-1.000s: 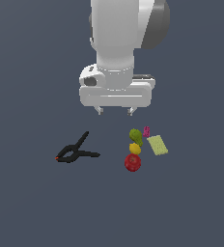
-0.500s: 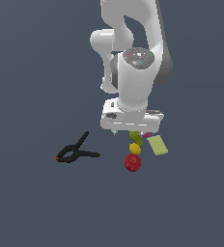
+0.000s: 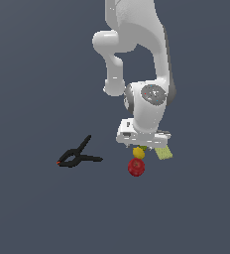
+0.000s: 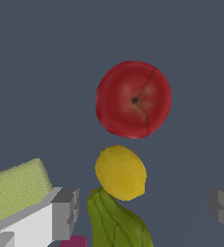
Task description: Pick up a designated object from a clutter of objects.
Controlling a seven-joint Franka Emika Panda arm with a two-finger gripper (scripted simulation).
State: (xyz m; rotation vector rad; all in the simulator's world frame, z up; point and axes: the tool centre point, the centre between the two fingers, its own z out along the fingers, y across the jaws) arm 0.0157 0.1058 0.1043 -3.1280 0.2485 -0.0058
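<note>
Wrist view: grey-tipped parallel gripper point(image 4: 145, 205) spread wide, holding nothing. Small bright yellow rounded lemon point(image 4: 120, 172) touches ribbed green pear point(image 4: 115, 223); glossy red apple point(image 4: 133, 99) sits just beside the lemon

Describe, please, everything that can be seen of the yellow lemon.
The lemon is small, bright yellow, oval, with a smooth, slightly dimpled skin, and smaller than the red apple. It lies on the dark grey floor between that apple and the green pear. The pear seems to touch it; the apple lies just apart. The open pincer hangs above it, not gripping.
</note>
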